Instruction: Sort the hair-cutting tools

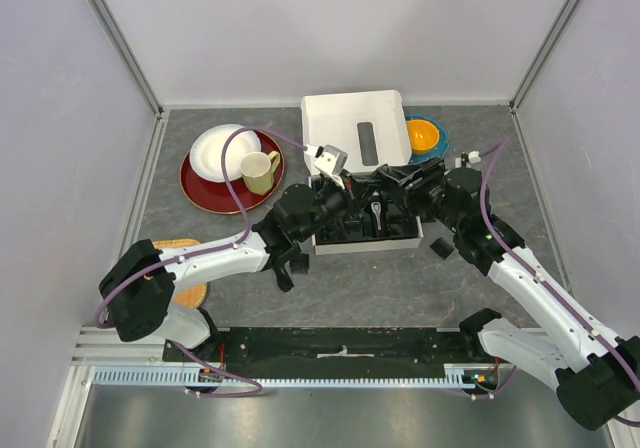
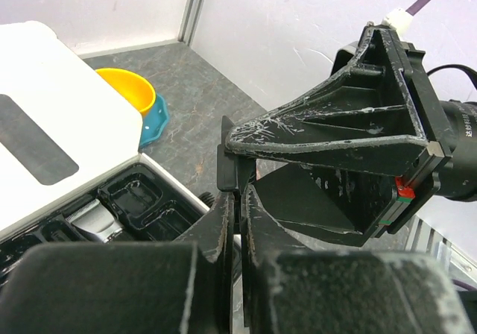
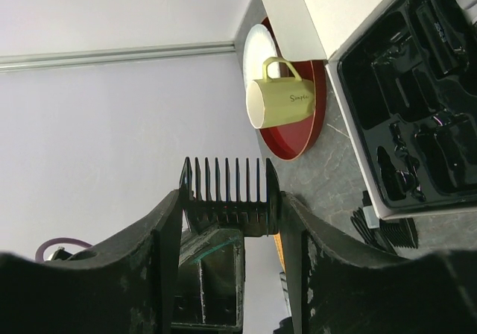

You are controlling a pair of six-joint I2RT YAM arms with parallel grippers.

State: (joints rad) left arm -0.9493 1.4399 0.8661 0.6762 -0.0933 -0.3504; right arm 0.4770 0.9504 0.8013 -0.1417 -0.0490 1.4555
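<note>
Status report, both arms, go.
Right gripper shut on comb attachment, over box. Left gripper shut, crowding it. Clipper in tray.

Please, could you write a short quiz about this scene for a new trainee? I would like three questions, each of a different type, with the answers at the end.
1. True or false: the right hand grips a black comb attachment.
2. Multiple choice: the bowl to the right of the white box is A) green, B) orange, C) white.
3. Fill the gap: on the red plate stands a yellow-green ___.

Key: 1 true; 2 B; 3 mug.
</note>
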